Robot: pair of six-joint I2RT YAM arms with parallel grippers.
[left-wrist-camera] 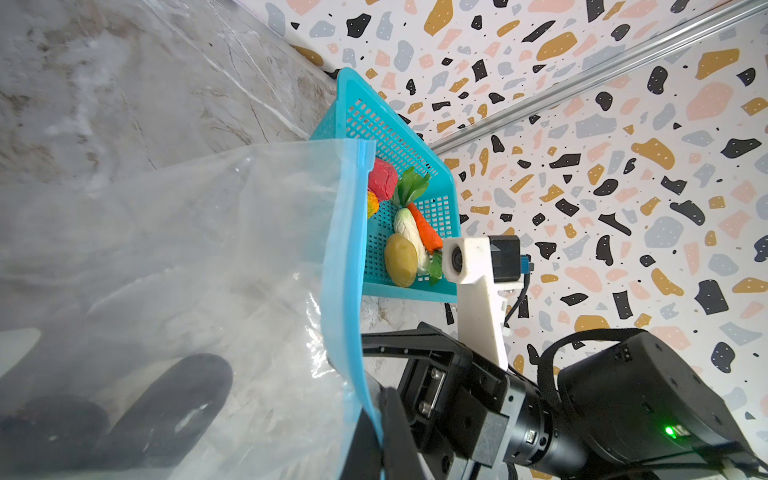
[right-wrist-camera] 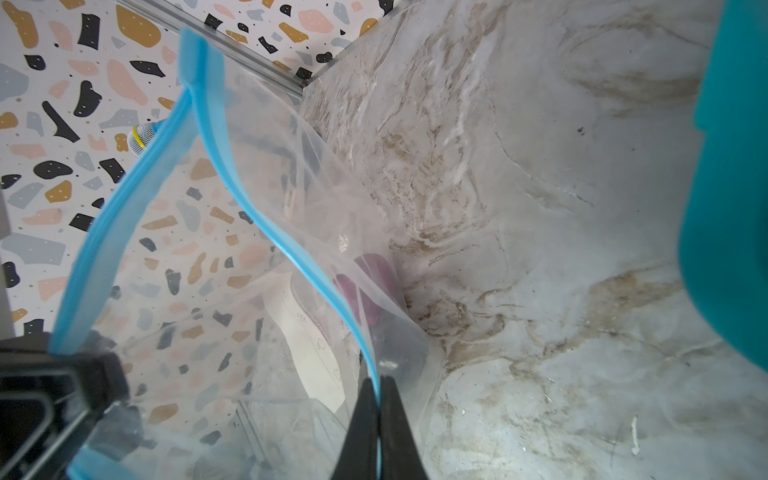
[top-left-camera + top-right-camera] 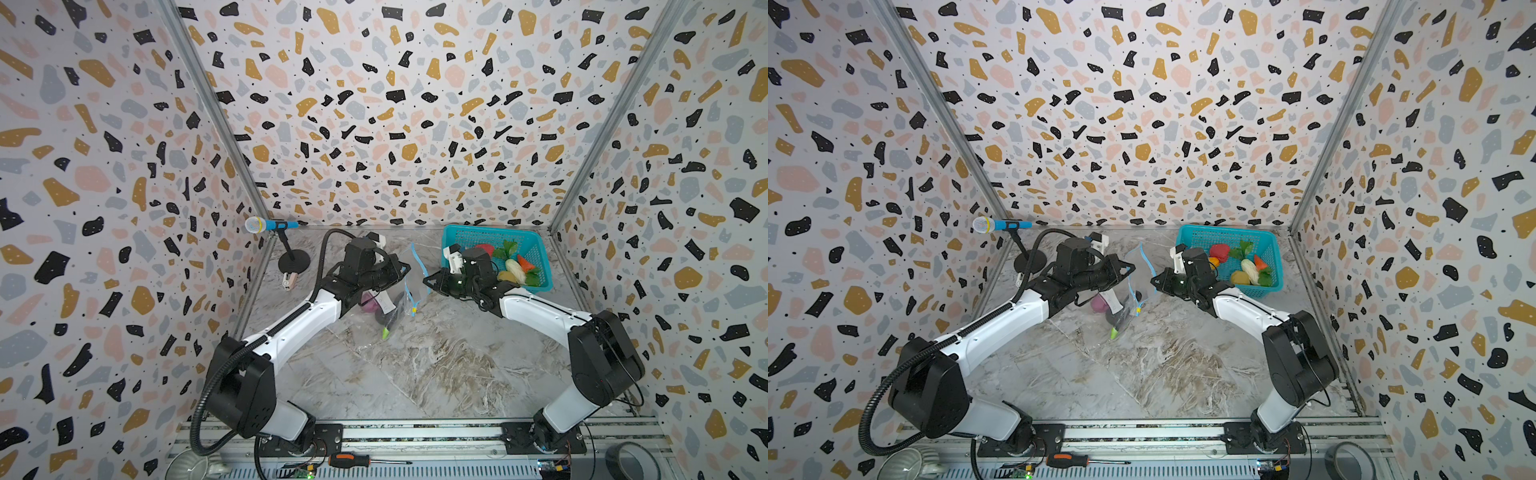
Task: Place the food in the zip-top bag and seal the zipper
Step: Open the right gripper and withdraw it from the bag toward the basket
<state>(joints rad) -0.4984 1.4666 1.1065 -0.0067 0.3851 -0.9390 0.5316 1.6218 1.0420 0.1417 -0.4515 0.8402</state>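
The clear zip-top bag (image 3: 395,299) (image 3: 1121,307) hangs between both grippers with its mouth held apart. My left gripper (image 3: 407,269) (image 1: 376,415) is shut on one light-blue zipper strip (image 1: 345,249). Opposite it, my right gripper (image 3: 426,280) (image 2: 379,390) is shut on the other zipper strip (image 2: 266,232). A yellow slider (image 3: 415,309) hangs at the strip's end. Inside the bag lie a purple onion (image 3: 368,305) (image 2: 370,282) and a dark aubergine (image 3: 384,318). More food sits in the teal basket (image 3: 457,232): red pepper (image 3: 484,249), carrot (image 1: 424,228), white cabbage (image 1: 409,226), yellow piece (image 1: 401,259), greens (image 1: 411,185).
A toy microphone (image 3: 266,224) on a black stand (image 3: 294,262) is at the back left, with a small pink-white object (image 3: 289,279) beside it. The basket stands against the back right wall. A screwdriver (image 3: 349,460) and a tape roll (image 3: 631,461) lie on the front rail.
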